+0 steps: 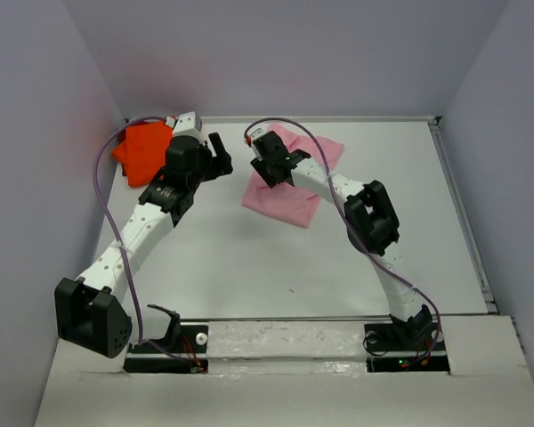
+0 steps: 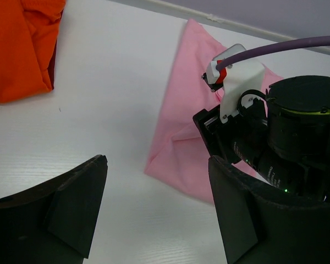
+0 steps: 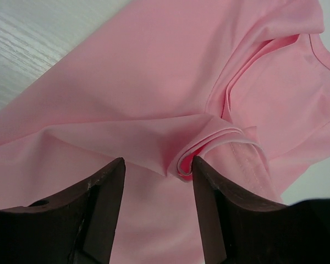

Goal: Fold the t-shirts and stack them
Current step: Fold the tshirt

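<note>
The light pink t-shirt (image 1: 285, 203) lies partly folded at the table's back middle; it also shows in the left wrist view (image 2: 179, 148). My right gripper (image 1: 271, 172) is low over its left part. In the right wrist view the right gripper (image 3: 158, 190) is open, with pink cloth (image 3: 143, 82) under it and a rolled fold (image 3: 209, 146) against its right finger. The bright orange t-shirt (image 1: 144, 149) lies folded at the back left. A dark red edge (image 2: 54, 63) shows under the orange shirt (image 2: 19, 49). My left gripper (image 1: 220, 154) (image 2: 157, 212) is open and empty over bare table between the two shirts.
The white table (image 1: 249, 267) has a raised rim (image 1: 463, 205) along the right and back, with grey walls around it. A purple cable (image 2: 286, 49) and the right arm's wrist (image 2: 286, 137) are close to the left gripper's right finger.
</note>
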